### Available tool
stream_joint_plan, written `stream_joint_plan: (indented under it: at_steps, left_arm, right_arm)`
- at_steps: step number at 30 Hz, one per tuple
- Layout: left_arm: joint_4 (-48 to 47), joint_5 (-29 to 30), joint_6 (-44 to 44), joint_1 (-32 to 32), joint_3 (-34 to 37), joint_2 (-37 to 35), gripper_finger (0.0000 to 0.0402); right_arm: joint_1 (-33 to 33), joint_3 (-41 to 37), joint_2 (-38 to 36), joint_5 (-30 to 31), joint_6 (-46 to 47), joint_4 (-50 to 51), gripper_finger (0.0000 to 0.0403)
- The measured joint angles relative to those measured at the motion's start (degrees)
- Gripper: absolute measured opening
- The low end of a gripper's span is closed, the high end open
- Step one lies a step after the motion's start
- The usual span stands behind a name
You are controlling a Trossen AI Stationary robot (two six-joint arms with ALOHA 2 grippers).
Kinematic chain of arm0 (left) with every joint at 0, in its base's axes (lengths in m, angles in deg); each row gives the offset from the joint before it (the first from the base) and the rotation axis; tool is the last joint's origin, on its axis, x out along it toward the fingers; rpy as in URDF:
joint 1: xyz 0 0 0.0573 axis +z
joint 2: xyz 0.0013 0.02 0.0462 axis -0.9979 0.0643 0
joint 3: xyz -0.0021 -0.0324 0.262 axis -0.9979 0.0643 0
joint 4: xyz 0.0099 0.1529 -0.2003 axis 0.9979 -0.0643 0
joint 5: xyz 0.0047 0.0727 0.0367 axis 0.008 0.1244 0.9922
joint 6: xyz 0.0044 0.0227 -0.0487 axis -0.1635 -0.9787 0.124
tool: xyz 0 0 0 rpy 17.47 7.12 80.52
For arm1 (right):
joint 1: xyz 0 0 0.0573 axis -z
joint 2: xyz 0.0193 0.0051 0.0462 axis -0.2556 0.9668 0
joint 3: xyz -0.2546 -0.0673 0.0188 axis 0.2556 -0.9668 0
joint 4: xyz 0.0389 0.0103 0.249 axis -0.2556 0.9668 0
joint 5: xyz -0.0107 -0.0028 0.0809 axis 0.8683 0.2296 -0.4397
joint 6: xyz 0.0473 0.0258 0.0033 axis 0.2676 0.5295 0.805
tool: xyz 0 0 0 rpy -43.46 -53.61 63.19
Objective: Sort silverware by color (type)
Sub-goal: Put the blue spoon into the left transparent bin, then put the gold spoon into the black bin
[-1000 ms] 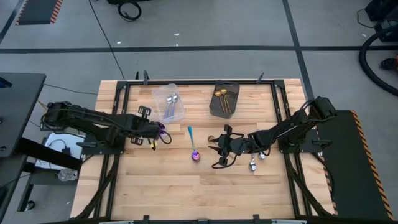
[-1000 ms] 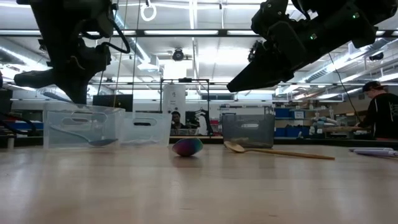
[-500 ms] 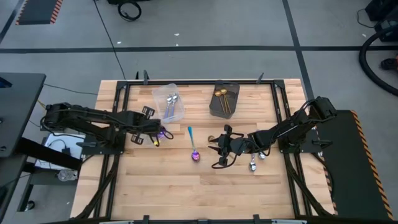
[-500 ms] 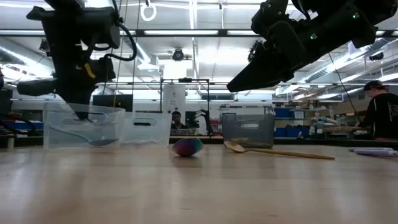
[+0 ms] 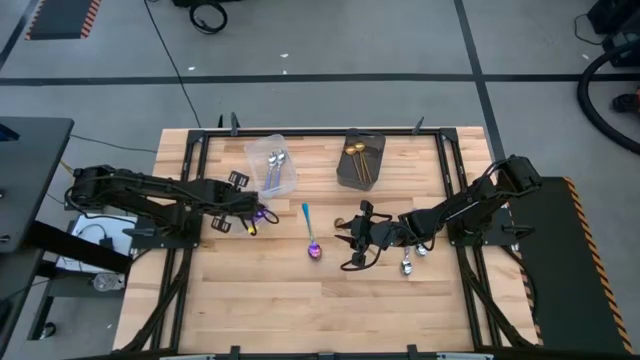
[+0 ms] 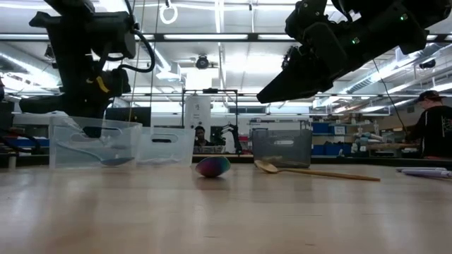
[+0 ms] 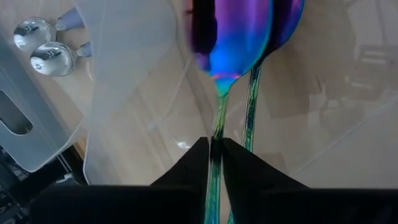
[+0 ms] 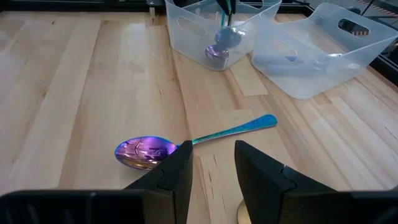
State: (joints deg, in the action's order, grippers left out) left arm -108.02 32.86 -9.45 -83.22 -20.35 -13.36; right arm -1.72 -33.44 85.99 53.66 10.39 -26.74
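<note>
My left gripper (image 5: 250, 217) is shut on an iridescent purple-blue spoon (image 7: 239, 37) inside a clear tub (image 8: 199, 34) on the table's left. A second iridescent spoon (image 7: 250, 121) lies in that tub. Another clear tub (image 5: 272, 165) holds silver spoons (image 7: 43, 53). My right gripper (image 5: 345, 240) hovers open, right of centre, just to the right of an iridescent spoon with a teal handle (image 8: 186, 144) that lies flat on the table (image 5: 312, 235). A gold spoon (image 6: 311, 171) lies flat near it. Two silver spoons (image 5: 412, 258) lie under the right arm. My left gripper pinches the iridescent spoon's thin handle (image 7: 217, 121) between its two fingers, which lie along it. They come from above, pointing down into the clear tub. The spoon hangs bowl-down (image 8: 222, 38) below them; whether the bowl touches the tub's floor I cannot tell.
A dark grey box (image 5: 362, 158) with gold spoons stands at the far edge, right of the clear tubs. Bare wood spreads across the near half of the table (image 5: 300, 310). A person (image 6: 432, 127) sits in the room beyond the table.
My left gripper has moved down a little with the spoon, and its wrist has turned. The right arm and the spoons on the table have kept still.
</note>
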Motion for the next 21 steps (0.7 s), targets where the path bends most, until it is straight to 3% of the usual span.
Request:
stream_joint_plan:
  at_steps: [10,21]
  left_arm:
    - [-0.5,2.6,10.0,0.0,-0.4,0.0,0.0145]
    - [5.3,7.6,10.4,-0.7,-11.0,0.0,0.0137]
  right_arm:
    - [0.0,0.0,0.0,0.0,0.1,0.2,0.0129]
    - [0.1,0.0,0.0,0.0,0.9,3.1,0.0129]
